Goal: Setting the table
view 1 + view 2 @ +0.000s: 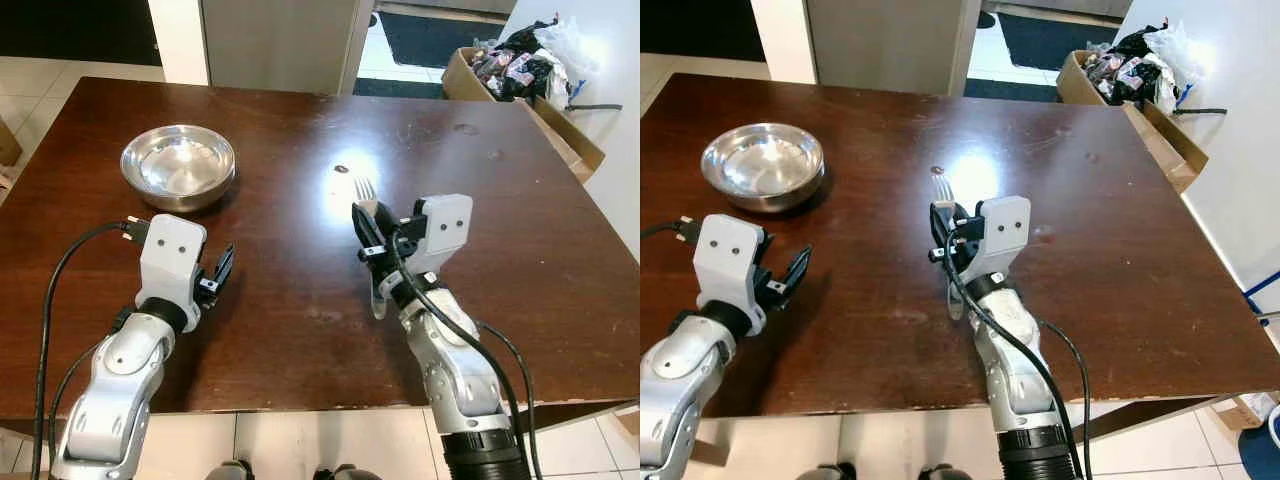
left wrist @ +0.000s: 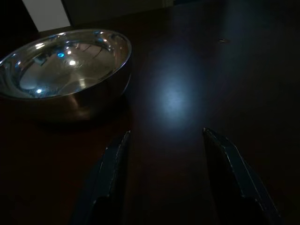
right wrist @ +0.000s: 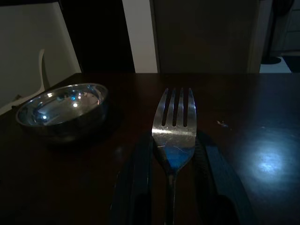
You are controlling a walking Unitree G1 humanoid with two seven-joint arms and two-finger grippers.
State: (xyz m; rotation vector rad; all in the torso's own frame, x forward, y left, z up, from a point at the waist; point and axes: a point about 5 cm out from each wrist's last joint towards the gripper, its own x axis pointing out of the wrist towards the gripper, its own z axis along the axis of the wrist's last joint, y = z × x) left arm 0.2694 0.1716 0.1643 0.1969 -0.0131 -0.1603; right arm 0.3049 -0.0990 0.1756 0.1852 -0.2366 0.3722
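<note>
A steel bowl (image 1: 178,165) stands on the dark wooden table (image 1: 300,110), at the far left. My left gripper (image 1: 218,272) hovers just above the table, nearer than the bowl, open and holding nothing; the left wrist view has the bowl (image 2: 65,70) beyond its two fingers (image 2: 110,173). Near the table's middle, my right gripper (image 1: 368,228) is shut on a metal fork (image 1: 365,190), tines pointing away from me and the handle running back under the wrist. In the right wrist view the fork (image 3: 174,126) lies between the fingers (image 3: 140,173), with the bowl (image 3: 63,110) off to one side.
A cardboard box (image 1: 560,130) full of bags and clutter stands on the floor past the table's far right corner. A doorway with a dark mat (image 1: 430,40) lies beyond the far edge. A black cable (image 1: 60,270) loops from my left wrist.
</note>
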